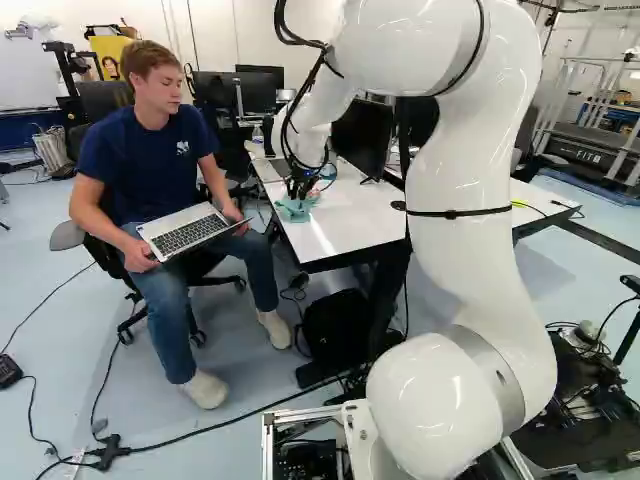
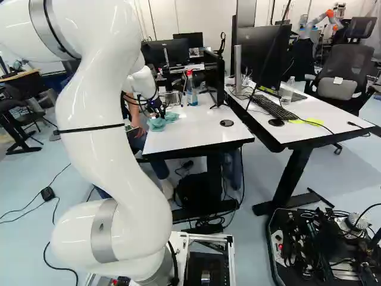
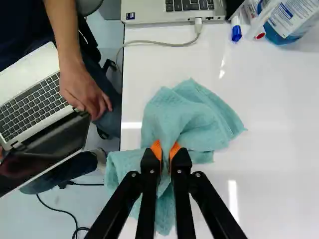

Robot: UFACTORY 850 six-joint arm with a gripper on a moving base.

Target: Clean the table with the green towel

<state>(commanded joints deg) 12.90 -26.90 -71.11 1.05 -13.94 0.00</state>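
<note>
Wrist view: the tool (image 3: 166, 151) is clamped on the green towel (image 3: 184, 117), which bunches ahead of and under it. Close beside the tool runs one edge of the counter (image 3: 274, 149); wiping would likely need a stroke toward its opposite side. Farther ahead lies a blue marker (image 3: 236, 32), then a bottle (image 3: 294, 19).

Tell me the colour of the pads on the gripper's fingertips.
The pads are orange, seen best in the wrist view.
</note>
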